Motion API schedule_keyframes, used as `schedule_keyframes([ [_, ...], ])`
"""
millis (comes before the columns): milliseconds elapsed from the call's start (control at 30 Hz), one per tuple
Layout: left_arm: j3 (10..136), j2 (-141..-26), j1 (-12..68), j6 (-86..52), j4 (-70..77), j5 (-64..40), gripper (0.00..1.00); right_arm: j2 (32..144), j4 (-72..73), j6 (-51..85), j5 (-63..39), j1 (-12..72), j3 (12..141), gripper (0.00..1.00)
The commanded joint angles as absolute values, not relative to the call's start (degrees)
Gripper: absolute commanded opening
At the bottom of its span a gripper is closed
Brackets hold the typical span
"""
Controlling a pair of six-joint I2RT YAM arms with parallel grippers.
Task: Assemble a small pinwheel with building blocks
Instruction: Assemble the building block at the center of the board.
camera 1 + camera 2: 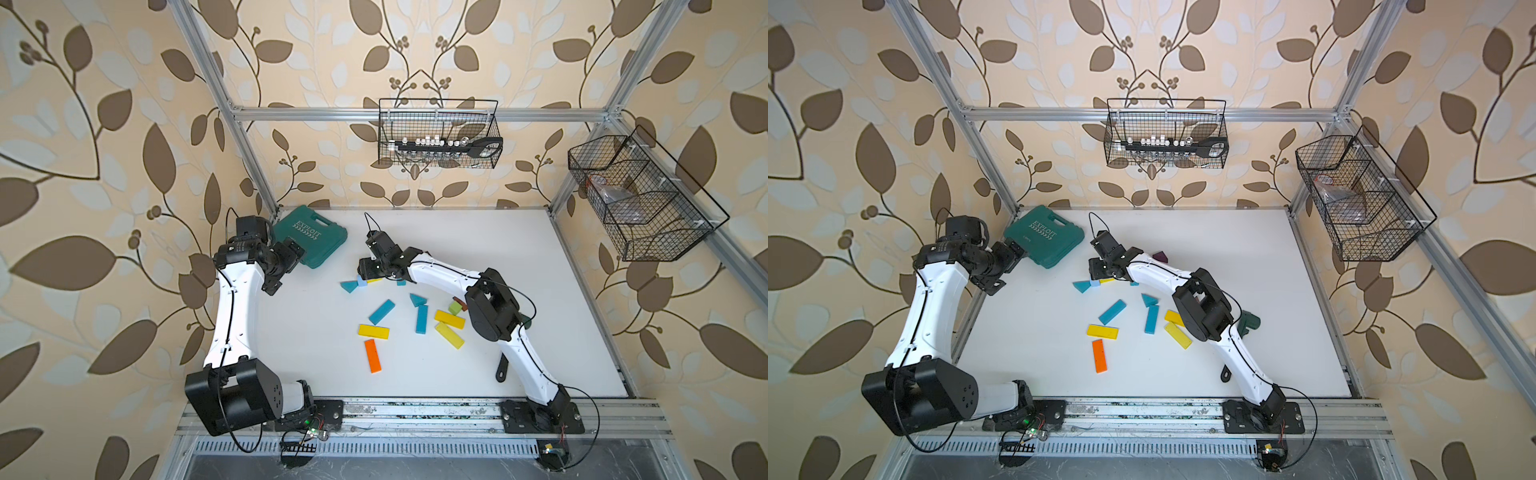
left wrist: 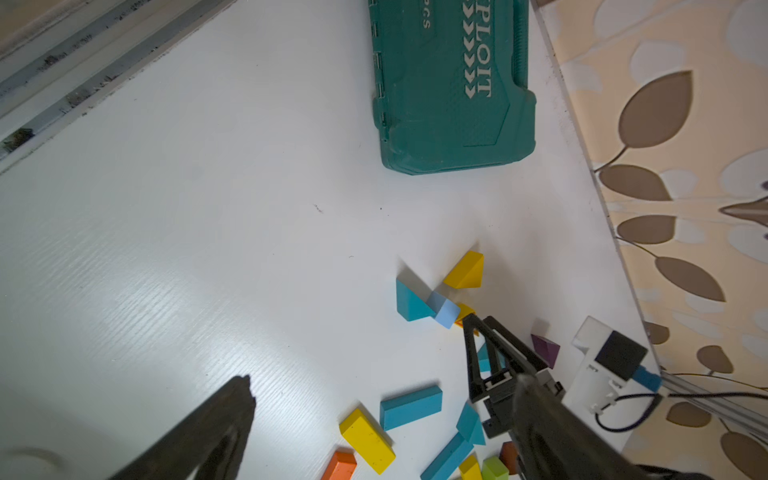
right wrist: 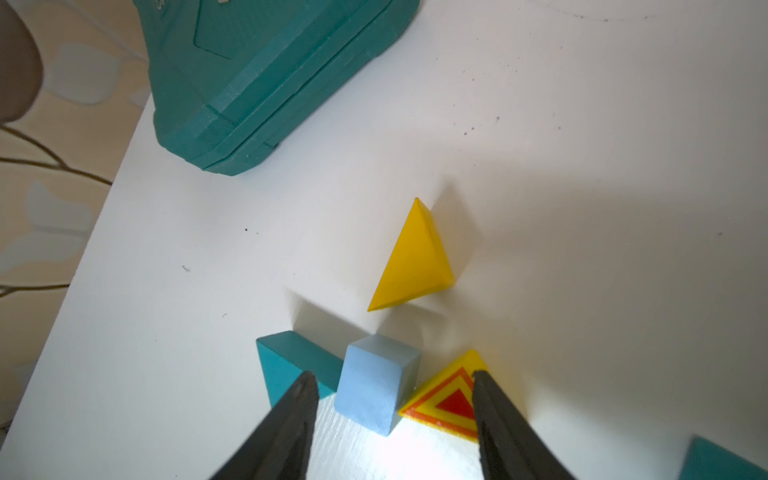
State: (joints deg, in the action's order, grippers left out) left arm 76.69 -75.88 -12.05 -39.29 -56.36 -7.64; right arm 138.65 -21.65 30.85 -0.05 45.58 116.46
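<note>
A pale blue cube (image 3: 378,382) stands on the white table between a teal wedge (image 3: 291,361) and a yellow wedge with red and orange triangles (image 3: 449,399). A plain yellow wedge (image 3: 415,257) lies just beyond them. My right gripper (image 3: 395,384) is open, low over this cluster, with a finger on each side of the cube. My left gripper (image 1: 276,286) is wide open and empty by the table's left edge, well away from the blocks. Loose teal (image 1: 381,311), yellow (image 1: 373,331) and orange (image 1: 372,355) bars lie mid-table.
A teal case (image 1: 311,241) lies at the back left. A purple wedge (image 1: 1160,257) sits behind the right arm. A dark green wrench (image 1: 1248,322) lies to the arm's right. Wire baskets (image 1: 440,133) (image 1: 640,199) hang on the back and right frame.
</note>
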Motion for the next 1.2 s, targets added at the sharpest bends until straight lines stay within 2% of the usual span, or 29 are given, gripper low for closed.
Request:
schedule_keyframes([
  [0,77.28,-76.53,-12.25,-33.65,-57.98,-4.07,0.99,142.02,-23.73,29.28,1.63,45.49,120.29,0.61],
  [467,76.38,-78.09,-13.6,-30.87,-57.69,-1.75,0.99,149.33,-22.24,27.03,2.9,44.65,129.82,0.62],
  [867,76.46,-79.04,-15.22,-30.41,-57.91,-2.99,0.99,154.36,-24.59,21.29,2.18,44.5,137.22,0.52],
  [1167,76.14,-79.36,-16.06,-30.49,-57.83,-3.36,0.99,154.84,-24.92,17.85,2.27,44.48,138.15,0.44],
])
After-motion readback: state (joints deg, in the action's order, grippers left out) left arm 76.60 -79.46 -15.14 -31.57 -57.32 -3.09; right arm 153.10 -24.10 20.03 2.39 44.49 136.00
